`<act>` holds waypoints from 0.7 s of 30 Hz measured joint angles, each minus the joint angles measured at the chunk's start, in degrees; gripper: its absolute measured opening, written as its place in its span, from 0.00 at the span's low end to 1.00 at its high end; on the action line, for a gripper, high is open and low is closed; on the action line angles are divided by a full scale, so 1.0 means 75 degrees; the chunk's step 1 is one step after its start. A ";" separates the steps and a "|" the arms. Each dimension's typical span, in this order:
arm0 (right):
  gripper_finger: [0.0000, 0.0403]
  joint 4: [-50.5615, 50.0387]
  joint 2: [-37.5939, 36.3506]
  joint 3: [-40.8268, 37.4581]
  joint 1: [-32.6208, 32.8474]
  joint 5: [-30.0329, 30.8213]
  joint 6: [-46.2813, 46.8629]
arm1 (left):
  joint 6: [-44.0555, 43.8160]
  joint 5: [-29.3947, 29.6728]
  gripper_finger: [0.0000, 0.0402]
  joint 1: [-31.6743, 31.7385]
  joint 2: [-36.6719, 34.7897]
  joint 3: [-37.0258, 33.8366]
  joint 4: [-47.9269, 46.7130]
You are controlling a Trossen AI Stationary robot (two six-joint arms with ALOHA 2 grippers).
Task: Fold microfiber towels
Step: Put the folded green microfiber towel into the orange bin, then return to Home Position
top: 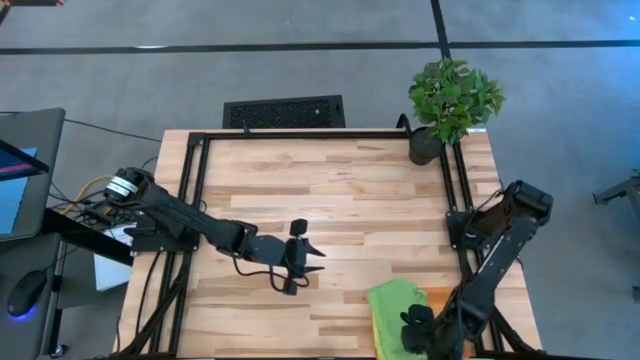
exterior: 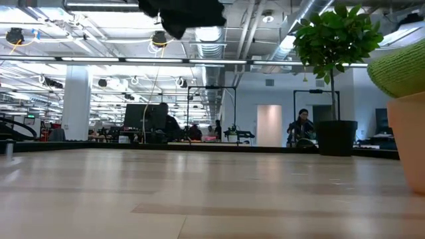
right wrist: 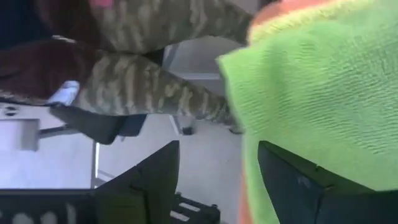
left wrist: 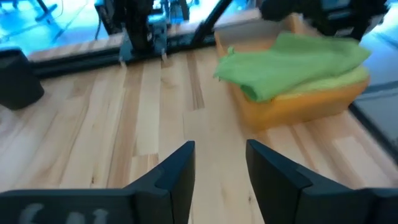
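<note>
A folded lime green towel (top: 393, 303) lies at the table's near right corner, on top of a yellowish cloth (left wrist: 339, 81) and an orange bin (left wrist: 298, 111). The low view shows the same green towel (exterior: 402, 66) at its right edge. My right gripper (top: 418, 328) hangs open just over the towel's near edge (right wrist: 298, 93), pointing steeply down. My left gripper (top: 315, 262) hovers open above the bare middle of the table, with nothing between its fingers (left wrist: 219, 146), facing the stack from the left. My right gripper's one finger (right wrist: 311, 183) shows in front of the lime green towel's near edge. I cannot tell whether it touches the cloth. Nothing lies between the two fingers.
A potted plant (top: 452, 98) stands at the far right corner. Black frame rails (top: 200, 140) run along the table's left, far and right sides. Bare wood (top: 340, 190) spans the middle. A person's patterned trousers (right wrist: 155, 68) show beyond the near edge.
</note>
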State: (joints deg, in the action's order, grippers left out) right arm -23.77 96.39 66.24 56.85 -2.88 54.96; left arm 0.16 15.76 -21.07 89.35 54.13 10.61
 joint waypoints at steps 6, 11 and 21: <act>0.57 -0.0493 -0.1036 0.0003 0.0008 0.1286 -0.0036 | 0.0184 0.0109 0.25 -0.0193 -0.0722 0.0000 -0.0423; 0.53 -0.0580 -0.1817 0.0003 0.0002 0.2079 -0.1210 | -0.0082 0.0560 0.13 -0.0471 -0.1548 0.0003 -0.1642; 0.24 -0.1336 -0.3022 0.0000 -0.0705 0.4669 -0.4309 | -0.0491 0.2081 0.00 -0.1512 -0.3015 0.0003 -0.3634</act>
State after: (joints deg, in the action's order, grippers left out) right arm -33.79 73.72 66.24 51.56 32.13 22.64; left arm -3.52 31.37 -32.41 66.74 54.15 -16.65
